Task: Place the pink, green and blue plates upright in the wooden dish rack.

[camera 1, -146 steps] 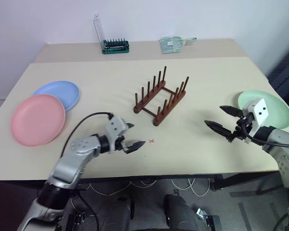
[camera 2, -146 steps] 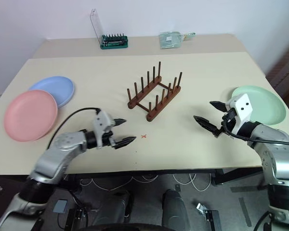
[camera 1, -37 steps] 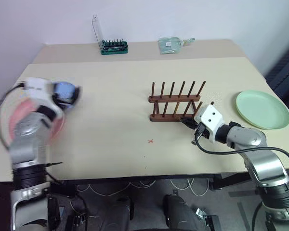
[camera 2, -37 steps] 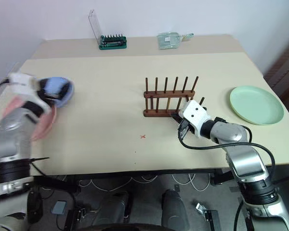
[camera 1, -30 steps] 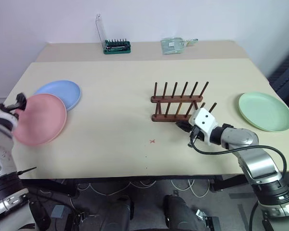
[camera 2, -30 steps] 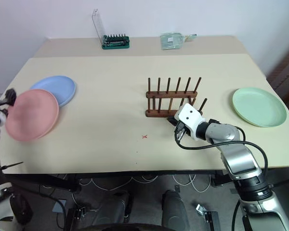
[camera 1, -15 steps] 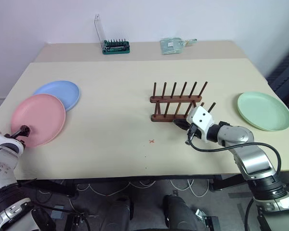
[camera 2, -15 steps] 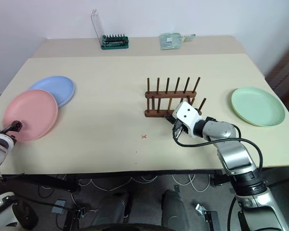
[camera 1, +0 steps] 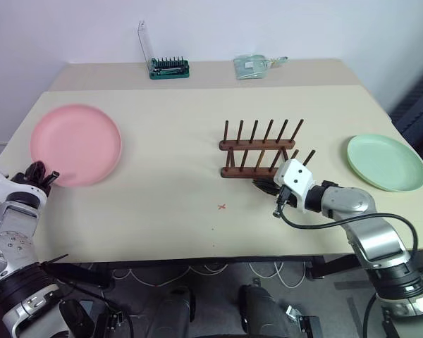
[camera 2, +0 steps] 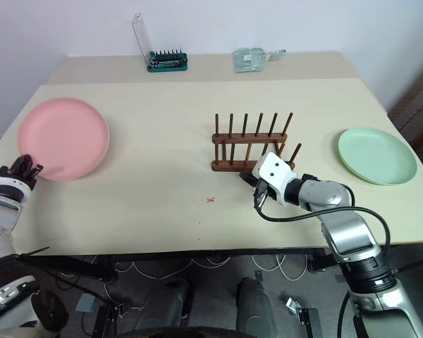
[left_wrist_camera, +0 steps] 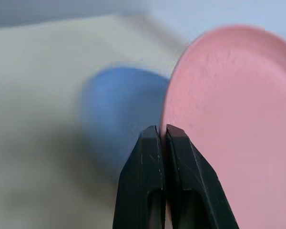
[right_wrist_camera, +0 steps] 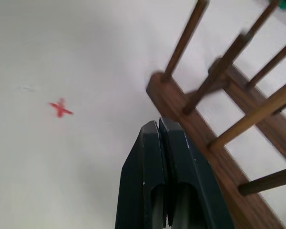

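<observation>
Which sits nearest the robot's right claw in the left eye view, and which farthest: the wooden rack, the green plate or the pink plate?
From the right gripper:
1. Wooden dish rack, just behind it.
2. Green plate, out to its right.
3. Pink plate, across the table, at the left gripper.

A matt, faintly grainy pink plate (left_wrist_camera: 229,119) of plastic, a smooth pale green plate (camera 1: 385,162) and a dark, polished-looking wooden rack (camera 1: 259,149) share a smooth, matt beige table (camera 1: 169,169); the left gripper (left_wrist_camera: 162,138) has glossy black plastic fingers (left_wrist_camera: 145,167).
</observation>
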Robot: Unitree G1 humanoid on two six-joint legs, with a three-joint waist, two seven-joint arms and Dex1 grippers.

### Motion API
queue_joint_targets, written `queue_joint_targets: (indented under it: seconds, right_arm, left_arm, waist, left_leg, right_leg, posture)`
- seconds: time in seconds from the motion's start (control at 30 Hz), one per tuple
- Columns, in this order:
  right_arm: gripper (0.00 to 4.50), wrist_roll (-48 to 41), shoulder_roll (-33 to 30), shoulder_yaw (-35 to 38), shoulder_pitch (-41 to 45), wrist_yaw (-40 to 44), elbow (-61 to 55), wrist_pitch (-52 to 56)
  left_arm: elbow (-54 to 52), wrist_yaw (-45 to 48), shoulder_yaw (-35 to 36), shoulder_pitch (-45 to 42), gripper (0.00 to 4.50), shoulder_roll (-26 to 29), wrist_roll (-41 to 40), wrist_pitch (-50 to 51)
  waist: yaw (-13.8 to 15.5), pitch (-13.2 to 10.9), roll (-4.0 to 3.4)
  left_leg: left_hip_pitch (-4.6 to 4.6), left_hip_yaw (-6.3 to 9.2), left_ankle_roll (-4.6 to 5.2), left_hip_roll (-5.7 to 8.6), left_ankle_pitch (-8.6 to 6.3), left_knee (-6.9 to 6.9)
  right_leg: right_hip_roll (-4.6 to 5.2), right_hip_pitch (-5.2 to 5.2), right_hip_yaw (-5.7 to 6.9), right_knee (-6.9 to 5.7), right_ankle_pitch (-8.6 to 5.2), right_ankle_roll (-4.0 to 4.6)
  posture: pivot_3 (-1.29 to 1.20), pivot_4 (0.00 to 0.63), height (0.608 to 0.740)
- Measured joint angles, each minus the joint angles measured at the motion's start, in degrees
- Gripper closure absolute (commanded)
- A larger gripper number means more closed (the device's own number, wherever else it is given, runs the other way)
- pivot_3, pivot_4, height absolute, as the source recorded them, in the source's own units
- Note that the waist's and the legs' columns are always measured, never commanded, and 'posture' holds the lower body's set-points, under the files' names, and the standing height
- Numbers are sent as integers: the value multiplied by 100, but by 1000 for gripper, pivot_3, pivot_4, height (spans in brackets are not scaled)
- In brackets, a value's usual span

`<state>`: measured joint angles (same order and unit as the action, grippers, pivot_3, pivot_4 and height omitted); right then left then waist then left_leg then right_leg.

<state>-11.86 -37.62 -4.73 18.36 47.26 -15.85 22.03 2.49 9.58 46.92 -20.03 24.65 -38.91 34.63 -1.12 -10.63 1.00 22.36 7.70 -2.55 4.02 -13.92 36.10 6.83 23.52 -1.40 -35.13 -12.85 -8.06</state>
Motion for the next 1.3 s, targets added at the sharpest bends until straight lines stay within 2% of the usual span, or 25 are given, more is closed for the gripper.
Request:
queue_joint_targets:
  seconds: [0.1,0.17,0.27,0.37,0.57,0.77,0.83,0.9,1.0,1.03,1.13,1.3]
  right_arm:
    - [3648,-222,69,65,492,27,-154,273]
    - [2665,-90,167,-57,872,-58,-221,211]
    - [1209,749,302,-735,1423,-313,-153,-410]
    - [1209,1627,296,-1254,1741,-525,189,-1149]
    - [1209,2672,367,-1563,2113,-899,703,-2201]
    - [1209,3867,493,-1937,2555,-1529,1606,-3025]
    - [1748,4138,489,-1973,2578,-1636,1786,-3194]
    - [2497,4327,481,-1983,2575,-1654,1919,-3329]
    - [4091,4443,472,-1970,2557,-1668,1945,-3469]
    - [4468,4465,473,-1952,2558,-1706,1939,-3520]
    - [4500,4564,490,-1931,2559,-1810,1917,-3607]
    - [4500,4781,483,-1899,2558,-2016,2081,-3574]
  left_arm:
    - [-415,143,-409,-38,4500,78,-10,-55]
    - [-679,163,-799,-249,4500,105,24,-58]
    - [-1024,103,-1535,-804,4500,110,229,-58]
    - [-1254,62,-2177,-1270,4500,-90,339,-133]
    - [-1254,-124,-3183,-1762,4500,-358,689,2]
    - [-1225,-188,-3690,-2152,4500,-766,729,242]
    - [-1225,-206,-3716,-2163,4500,-942,699,327]
    - [-1225,-228,-3718,-2163,4500,-1050,664,420]
    - [-1213,-242,-3697,-2162,4500,-1034,695,516]
    - [-1182,-275,-3663,-2162,4500,-1036,709,538]
    - [-1143,-286,-3519,-2165,3528,-1136,661,561]
    - [-1162,-310,-3113,-2380,982,-1531,223,205]
  waist:
    - [20,-1,2]
    - [46,-1,3]
    - [66,-3,13]
    - [45,-3,14]
    - [-12,-4,13]
    - [23,-6,15]
    - [26,-6,16]
    - [21,-7,17]
    - [-7,-8,16]
    - [-10,-8,15]
    - [12,-8,16]
    - [42,-15,27]
  left_leg:
    - [1,1,-1,0,0,1]
    - [2,1,-1,2,1,3]
    - [5,1,-3,7,2,4]
    - [5,-2,-5,7,3,3]
    - [4,-4,-12,3,8,-5]
    - [6,-4,-37,5,23,-4]
    - [6,-3,-38,5,24,-5]
    - [6,-3,-38,5,24,-6]
    - [6,-3,-38,4,24,-8]
    - [6,-3,-38,4,24,-8]
    - [6,-2,-39,5,24,-6]
    - [9,0,-40,6,25,-3]
  right_leg:
    - [-1,-1,1,-1,0,1]
    - [0,-3,1,3,0,1]
    - [1,-4,2,6,0,0]
    - [2,-2,0,8,1,-1]
    - [-1,13,-3,-4,1,0]
    - [-1,9,-4,0,1,0]
    - [-1,10,-3,0,1,0]
    - [-1,10,-3,0,1,0]
    - [-3,13,-3,-3,1,0]
    - [-3,13,-4,-3,1,0]
    - [-2,9,-3,0,1,0]
    - [-1,6,-3,5,1,0]
  posture:
    - [0,150,740]
    - [0,150,740]
    - [0,150,740]
    - [0,150,740]
    - [0,150,740]
    - [0,150,740]
    - [0,150,740]
    - [0,150,740]
    - [0,150,740]
    - [0,150,740]
    - [0,150,740]
    - [0,150,740]
